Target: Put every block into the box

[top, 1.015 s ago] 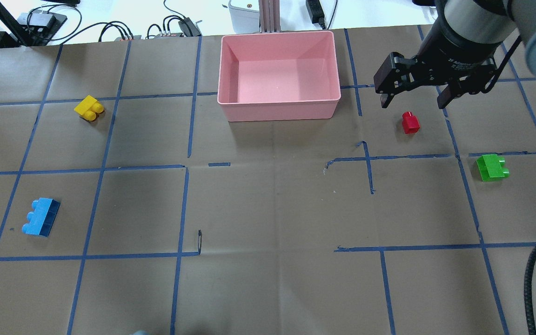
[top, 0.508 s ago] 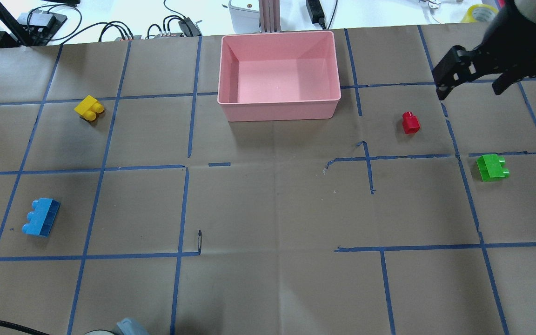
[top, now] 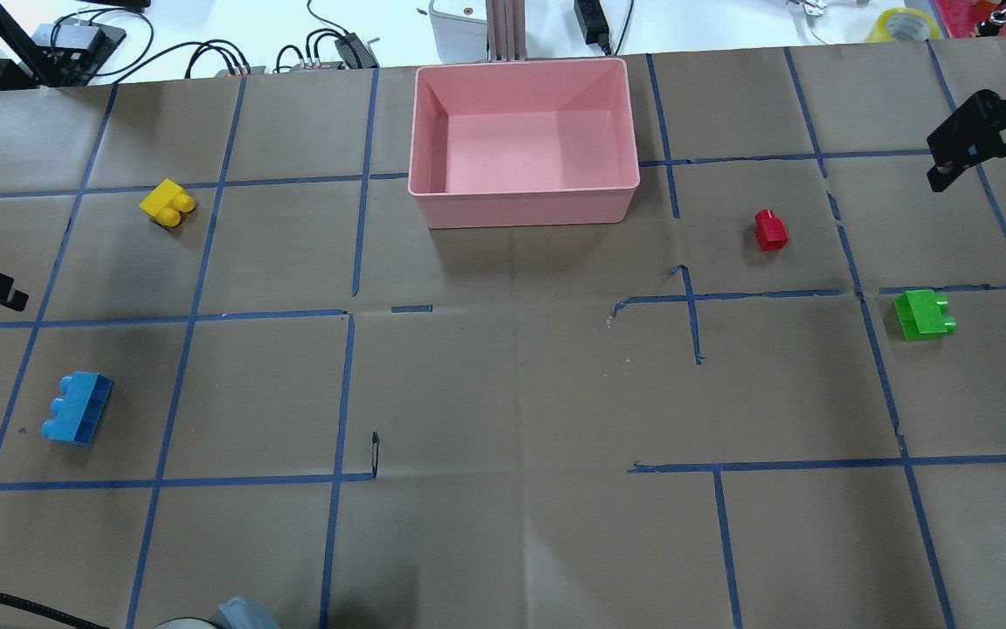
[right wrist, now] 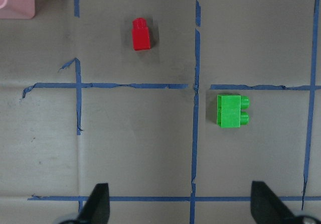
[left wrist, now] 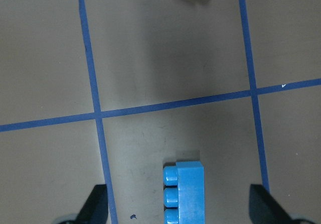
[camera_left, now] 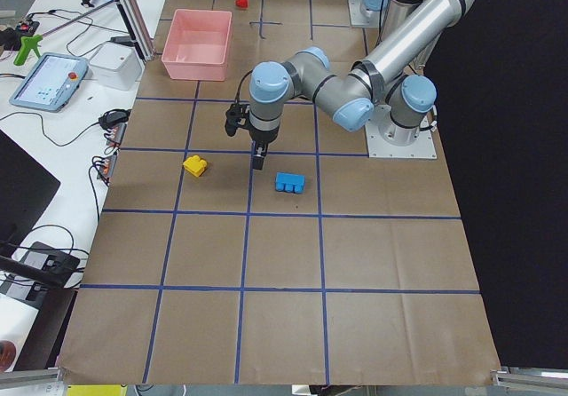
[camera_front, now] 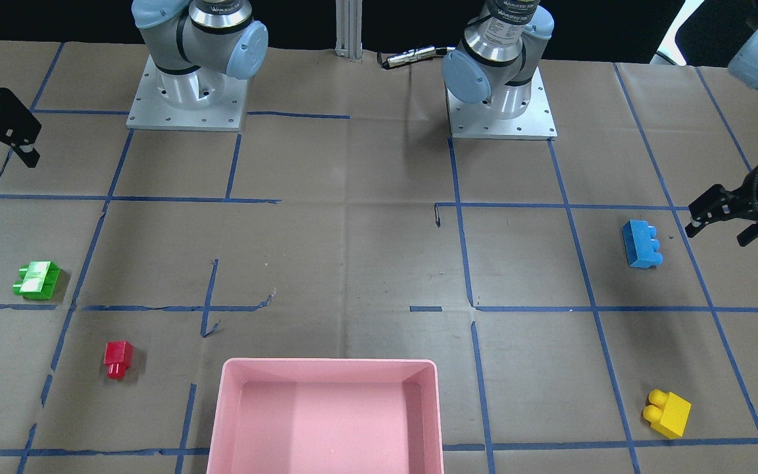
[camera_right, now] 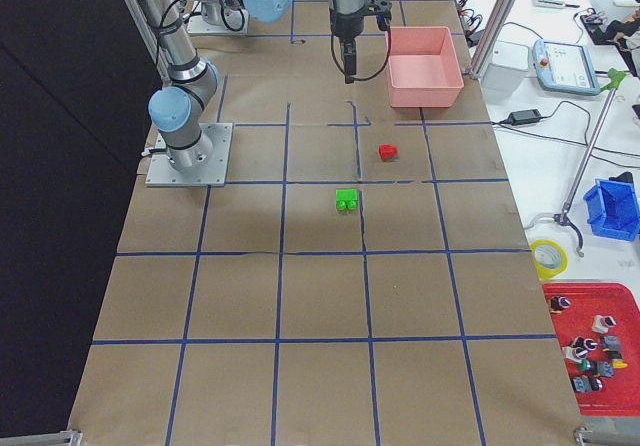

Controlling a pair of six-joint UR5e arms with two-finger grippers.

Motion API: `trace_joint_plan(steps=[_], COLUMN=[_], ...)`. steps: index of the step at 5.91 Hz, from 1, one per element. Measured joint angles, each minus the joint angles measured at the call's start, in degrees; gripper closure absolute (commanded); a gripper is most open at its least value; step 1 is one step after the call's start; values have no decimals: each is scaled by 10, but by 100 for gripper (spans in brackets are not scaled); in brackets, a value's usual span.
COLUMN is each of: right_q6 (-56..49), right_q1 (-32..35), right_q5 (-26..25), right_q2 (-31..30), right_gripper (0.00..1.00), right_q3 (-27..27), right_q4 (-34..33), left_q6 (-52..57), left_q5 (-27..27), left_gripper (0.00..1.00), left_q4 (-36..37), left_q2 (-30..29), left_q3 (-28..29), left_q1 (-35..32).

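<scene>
- The surface [top: 503,393] is covered in brown paper and divided into squares by blue tape.
- The left pincer [camera_front: 718,232] is held above the surface at the far left of the overhead view. Its jaws are spread wide and nothing is gripped. In its wrist view the blue block is seen low in the frame, between the two fingertips [left wrist: 96,205] but down on the surface.
- The blue block [top: 77,409] is found at the near left. It lies on its side, with its three studs pointing towards the left edge, and is well apart from the box.
- The yellow block [top: 168,203] is found further back on the left, resting on the surface with its two studs turned towards the near side.
- The box [top: 520,208] is placed at the far edge of the surface, about the middle. All four blocks are recorded as lying outside it.
- The red block [top: 769,230] is found to the right of the box, near its front corner but not touching it.
- The green block [top: 924,314] is found further right and nearer, beside a tape crossing, with its studs pointing right.
- The right pincer [top: 988,175] is held above the surface at the far right, well apart from the red and green blocks. Its jaws are spread wide and nothing is gripped.
</scene>
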Motion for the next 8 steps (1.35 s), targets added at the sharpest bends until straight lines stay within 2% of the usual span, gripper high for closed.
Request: trace_joint_plan(steps=[2,5,8], right_q6=[-2,-39,-124], right_q1=[-42,-109,-122], right_q5=[-15,-16,-12], right_q2=[13,61,107], right_gripper=[1,1,1], right_q3=[83,210,226], right_q4=[-112,-282,-324], left_q6=[5,17,45], left_q5=[1,4,5], left_gripper=[3,3,3], left_q4=[59,125,172], left_q2=[-24,-55,-68], left_q3=[-62,-96,-132], left_q1=[0,7,29])
